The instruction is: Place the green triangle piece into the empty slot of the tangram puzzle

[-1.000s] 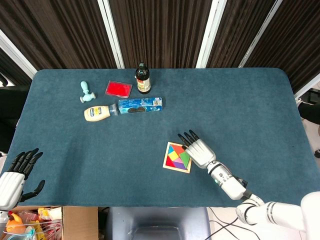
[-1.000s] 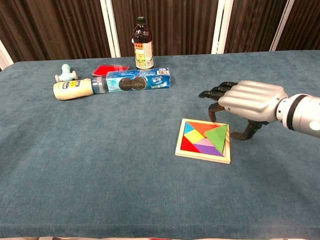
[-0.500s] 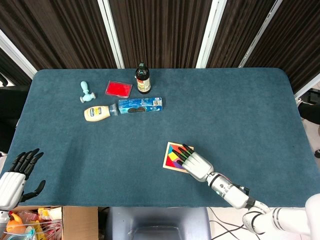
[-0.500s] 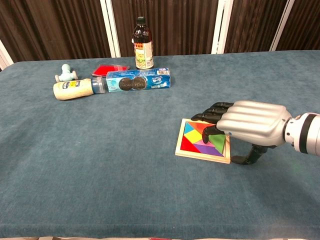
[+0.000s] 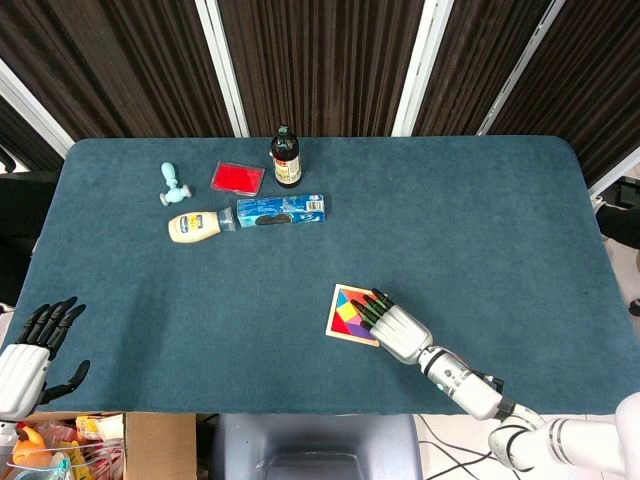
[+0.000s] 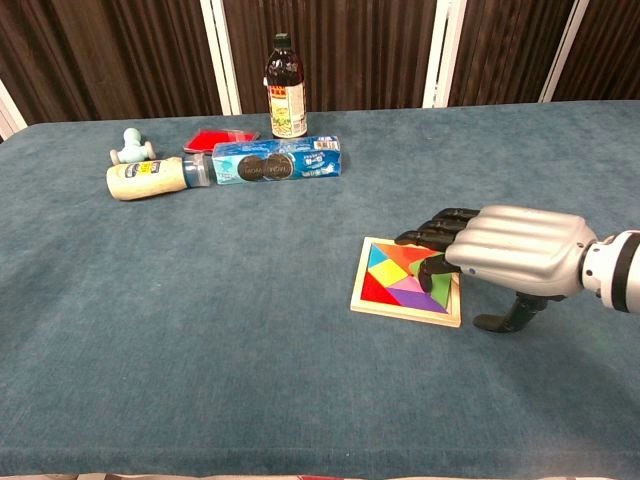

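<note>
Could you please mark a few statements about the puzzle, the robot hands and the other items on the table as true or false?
1. The right robot hand lies over the puzzle's right part. True.
2. The bottle lies on its side. False: it stands upright.
3. The left robot hand holds the green triangle. False: it is open, far from the puzzle.
4. The cookie pack lies in front of the bottle. True.

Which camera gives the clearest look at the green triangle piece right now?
The chest view: the green triangle piece shows in the tangram puzzle under the right robot hand. The head view barely shows any green; the hand covers it.
</note>
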`<state>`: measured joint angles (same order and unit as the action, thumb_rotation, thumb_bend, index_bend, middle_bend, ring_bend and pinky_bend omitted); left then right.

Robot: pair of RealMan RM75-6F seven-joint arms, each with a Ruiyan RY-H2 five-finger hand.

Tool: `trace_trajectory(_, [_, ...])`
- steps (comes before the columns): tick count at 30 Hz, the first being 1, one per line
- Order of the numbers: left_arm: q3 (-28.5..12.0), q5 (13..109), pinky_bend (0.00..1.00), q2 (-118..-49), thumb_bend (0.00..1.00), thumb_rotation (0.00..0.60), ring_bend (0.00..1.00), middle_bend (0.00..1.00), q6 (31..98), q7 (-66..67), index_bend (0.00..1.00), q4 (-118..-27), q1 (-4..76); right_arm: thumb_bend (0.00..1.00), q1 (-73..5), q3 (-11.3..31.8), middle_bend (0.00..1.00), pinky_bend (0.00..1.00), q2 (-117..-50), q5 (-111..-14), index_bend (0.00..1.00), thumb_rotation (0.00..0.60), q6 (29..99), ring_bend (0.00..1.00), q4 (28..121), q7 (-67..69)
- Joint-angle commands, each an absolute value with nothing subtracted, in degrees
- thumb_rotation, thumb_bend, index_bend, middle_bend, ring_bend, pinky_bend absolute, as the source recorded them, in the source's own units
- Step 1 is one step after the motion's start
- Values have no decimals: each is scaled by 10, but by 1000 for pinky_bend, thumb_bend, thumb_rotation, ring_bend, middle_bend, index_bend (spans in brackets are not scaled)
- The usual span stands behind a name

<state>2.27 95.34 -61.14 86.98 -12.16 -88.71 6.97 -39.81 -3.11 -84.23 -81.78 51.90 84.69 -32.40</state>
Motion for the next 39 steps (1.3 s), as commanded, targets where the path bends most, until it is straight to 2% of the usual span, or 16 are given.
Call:
trace_trajectory(1, [22,953,18,-611,413,600,0,0,870,-123,0,-888,70,456,-396,-31,0,0,-840,-816,437,600,519,0,848,-326])
trace_trajectory(7, [23,953,18,-611,412,600,0,0,869,-121,0,-888,70,457,-389,-30,0,0,-833,-821,437,600,530,0,853,-323])
trace_trajectory(14, [23,953,19,-611,412,600,0,0,870,-119,0,-889,69,456,-381,-15,0,0,-828,-824,358,600,551,0,848,-301])
trace_trajectory(28, [18,948,18,-610,413,600,0,0,864,-121,0,-891,74,456,-407,17,0,0,-849,-755,322,600,490,0,804,-308])
trace_trajectory(39, [21,950,18,-612,412,600,0,0,867,-119,0,-888,70,456,-409,10,0,0,-850,-749,357,600,479,0,797,-300])
